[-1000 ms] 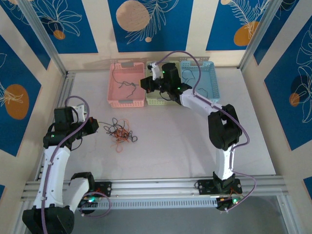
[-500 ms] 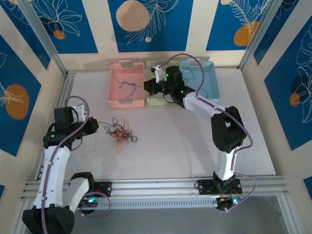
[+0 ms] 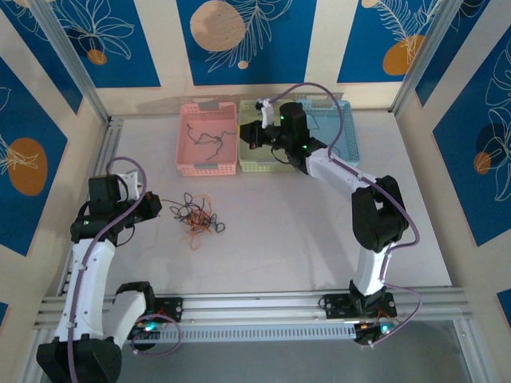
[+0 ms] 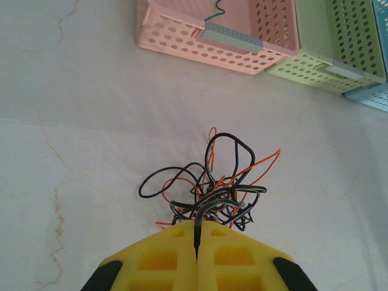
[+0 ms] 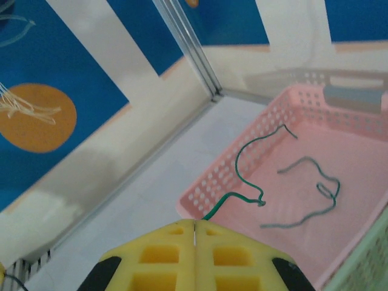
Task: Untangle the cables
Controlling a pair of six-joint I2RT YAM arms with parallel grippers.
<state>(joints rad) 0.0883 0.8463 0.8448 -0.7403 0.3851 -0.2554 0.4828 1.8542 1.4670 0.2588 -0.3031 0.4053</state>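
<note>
1. The left hand (image 4: 196, 229) is pressed shut on a dark strand of the cables (image 4: 212, 182). They form a black-and-orange tangle lying on the table (image 3: 279, 239) near its left edge.
2. The right hand (image 5: 194, 224) is closed as well, with a green cable (image 5: 237, 167) running out from between its fingertips.
3. That green cable trails over the rim into the pink basket (image 5: 224, 176) at the table's far edge, where a grey cable (image 5: 302, 159) lies loose.
4. A green basket (image 3: 259, 166) stands against the pink one's right side.

Cable clump (image 3: 198, 217) apparently clear of left fingers (image 3: 151, 207)
</note>
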